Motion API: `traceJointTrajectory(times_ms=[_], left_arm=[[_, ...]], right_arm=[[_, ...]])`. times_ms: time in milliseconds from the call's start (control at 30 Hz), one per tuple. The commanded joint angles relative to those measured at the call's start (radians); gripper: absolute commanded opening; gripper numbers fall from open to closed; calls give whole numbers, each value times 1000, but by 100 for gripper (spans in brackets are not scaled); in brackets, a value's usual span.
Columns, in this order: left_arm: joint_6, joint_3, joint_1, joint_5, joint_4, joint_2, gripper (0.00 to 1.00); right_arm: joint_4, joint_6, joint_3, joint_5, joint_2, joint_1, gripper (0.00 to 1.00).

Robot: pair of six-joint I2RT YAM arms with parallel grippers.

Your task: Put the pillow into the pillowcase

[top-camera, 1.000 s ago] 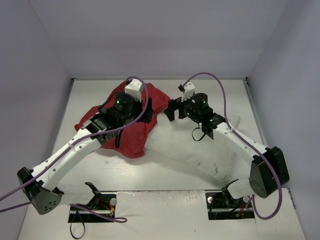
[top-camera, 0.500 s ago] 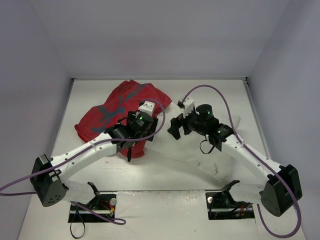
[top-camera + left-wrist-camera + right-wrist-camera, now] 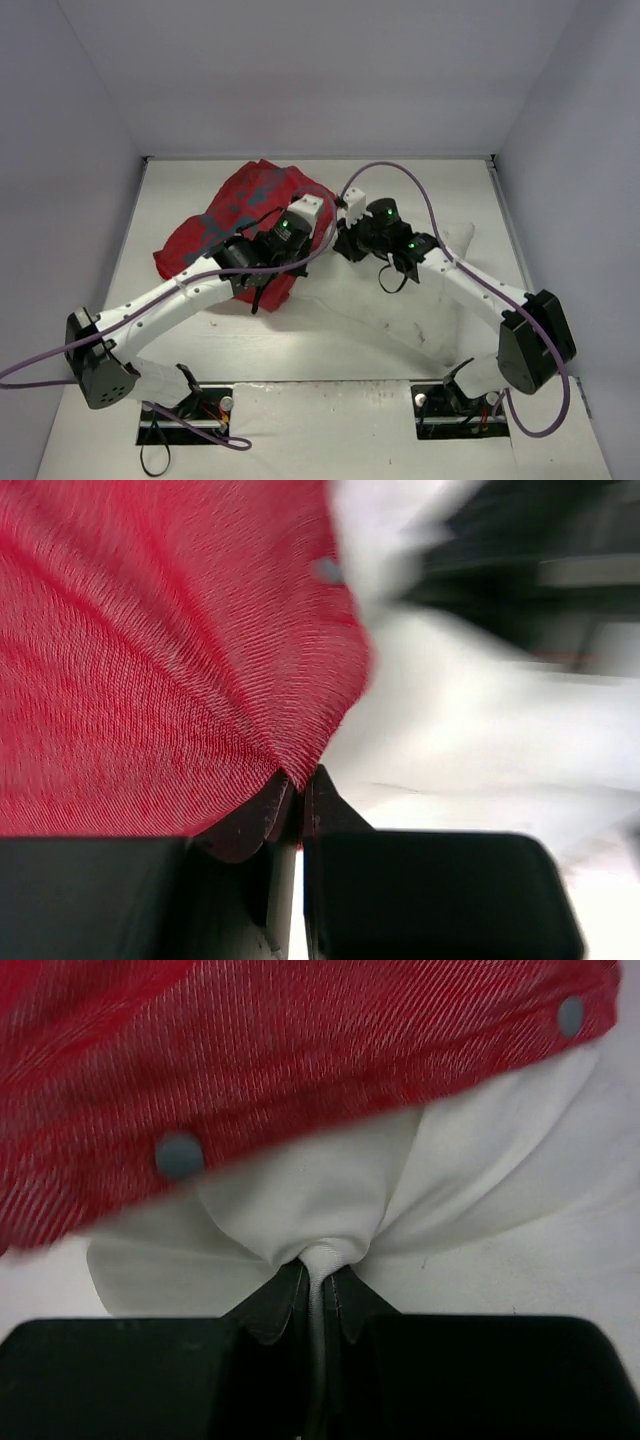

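Observation:
The red pillowcase (image 3: 235,215) lies crumpled at the back left of the table, its duller side with bluish patches facing up. The white pillow (image 3: 385,300) lies to its right, running toward the table's middle and right. My left gripper (image 3: 312,238) is at the pillowcase's right edge. In the left wrist view that gripper (image 3: 298,782) is shut on the hem of the red pillowcase (image 3: 150,660). My right gripper (image 3: 343,243) is close beside it. In the right wrist view it (image 3: 320,1265) is shut on a pinched fold of the pillow (image 3: 330,1185), just under the pillowcase (image 3: 300,1050) edge.
White walls close the table (image 3: 180,340) in at the back and on both sides. Purple cables loop over both arms. The two wrists stand close together near the table's middle. Dark cut-outs (image 3: 185,420) hold the arm bases at the near edge.
Both grippers have gone from open to shut, the left on the pillowcase hem, the right on the pillow. The left gripper came off the pillowcase's back to its right edge.

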Motion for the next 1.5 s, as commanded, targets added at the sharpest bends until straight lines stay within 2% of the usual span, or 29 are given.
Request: traceJointTrajectory(times_ms=[0,67,200,300,333,367,400,433,467,500,533,633,767,833,1000,1100,1167,1233,1300,1333,1367,1467], left_arm=[[-66,233,-84,256,48,-80,0],[-95,218,-85,256,43,-78,0],[-202,22,-33,229,92,-134,0],[-219,-26,-12,83,62,-161,0],[-234,-68,-3,42,50,-180,6],[-239,-81,16,25,40,-186,17],[-253,-90,20,3,21,-201,37],[-256,-98,25,-33,10,-209,48],[-256,-93,31,-46,-12,-215,57],[-253,-84,31,-79,-24,-226,65],[-248,-57,31,-96,-32,-230,68],[-198,26,31,-167,-49,-227,71],[-117,135,39,-276,-52,-156,72],[-74,183,71,-267,-52,-114,72],[3,327,161,-195,-49,64,72],[41,399,189,-167,-50,153,72],[64,430,209,-156,-49,206,72],[80,465,221,-149,-53,237,72],[88,473,237,-136,-53,265,72],[88,473,241,-136,-53,271,72],[92,471,249,-133,-55,280,72],[112,479,258,-116,-53,308,72]], right_arm=[[71,60,148,39,48,43,0],[81,89,195,73,82,61,0],[127,139,189,133,110,96,0],[167,178,142,133,110,110,0],[172,181,131,125,111,113,0],[172,180,129,119,113,115,0],[172,172,128,112,110,115,0],[170,163,128,110,94,115,0],[169,152,131,108,84,113,5],[169,128,134,98,58,109,15],[164,117,142,86,44,94,38],[134,86,168,37,-2,51,66],[83,60,246,13,-9,-57,79],[80,58,264,10,11,-87,84],[74,98,320,-69,171,-160,87],[103,113,288,-118,246,-151,87],[155,138,254,-148,269,-146,83],[176,155,200,-165,277,-137,62],[178,181,162,-127,245,-124,35],[178,195,115,-96,223,-109,7],[176,209,91,-65,176,-97,0],[172,281,-1,64,67,-51,0]])
